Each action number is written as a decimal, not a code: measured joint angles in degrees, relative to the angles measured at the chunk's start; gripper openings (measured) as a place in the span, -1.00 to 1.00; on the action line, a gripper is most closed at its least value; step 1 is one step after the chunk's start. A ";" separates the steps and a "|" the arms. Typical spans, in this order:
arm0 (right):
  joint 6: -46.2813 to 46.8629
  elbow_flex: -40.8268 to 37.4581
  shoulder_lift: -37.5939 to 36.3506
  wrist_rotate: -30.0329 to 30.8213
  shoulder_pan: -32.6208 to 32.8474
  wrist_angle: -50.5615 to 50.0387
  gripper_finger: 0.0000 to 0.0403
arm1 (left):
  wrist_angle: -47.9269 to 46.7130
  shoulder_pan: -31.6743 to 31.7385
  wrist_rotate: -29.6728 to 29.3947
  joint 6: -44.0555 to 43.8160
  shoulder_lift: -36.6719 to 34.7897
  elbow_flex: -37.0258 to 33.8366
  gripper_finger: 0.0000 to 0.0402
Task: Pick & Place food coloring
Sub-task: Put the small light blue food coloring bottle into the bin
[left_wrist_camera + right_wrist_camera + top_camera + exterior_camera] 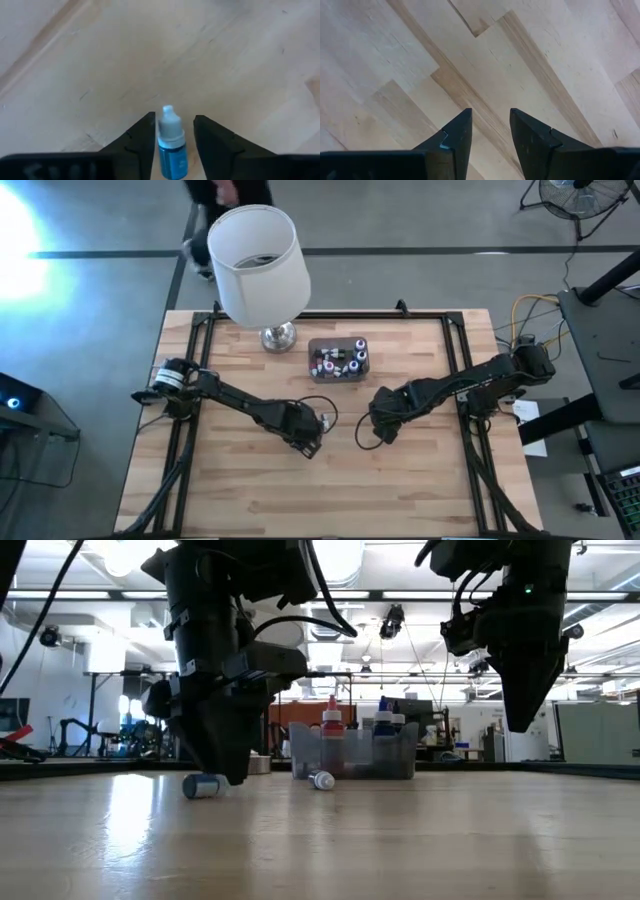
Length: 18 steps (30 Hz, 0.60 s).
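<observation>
A blue food coloring bottle [171, 147] with a whitish cap lies on its side on the table, also seen as the blue bottle [200, 785] in the low view. My left gripper [172, 135] [312, 444] is open and low over it, one finger on each side of the bottle. A second bottle [322, 780] [325, 419] with a white cap lies on the table in front of the box. More bottles [332, 725] stand in the translucent box [338, 360]. My right gripper [490, 130] [378, 430] is open and raised over bare wood. My left gripper comes down at a slant from above with its fingers along the blue bottle's body [170, 152]. One finger stands very close to the bottle's side and a gap shows at the other finger. I cannot tell whether the closer one touches. The bottle lies on the table.
A white-shaded lamp [262, 265] with a chrome base [279, 337] stands at the far edge, left of the box [350, 752]. Black rails [190, 370] run along the table's sides. Bare wood [330, 490] fills the near half. A person's legs show beyond the far edge.
</observation>
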 joint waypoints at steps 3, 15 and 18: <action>0.15 0.00 0.00 0.00 0.00 0.00 -0.36 | 0.03 0.33 -0.33 0.58 0.00 -0.13 -0.51; 1.95 0.00 -0.04 0.12 0.00 0.02 -0.41 | 0.44 0.53 0.70 0.81 -0.53 -3.31 -0.69; 2.86 0.00 -0.37 2.86 0.30 0.07 -0.43 | -0.51 0.63 0.92 1.37 -0.57 -2.42 -0.76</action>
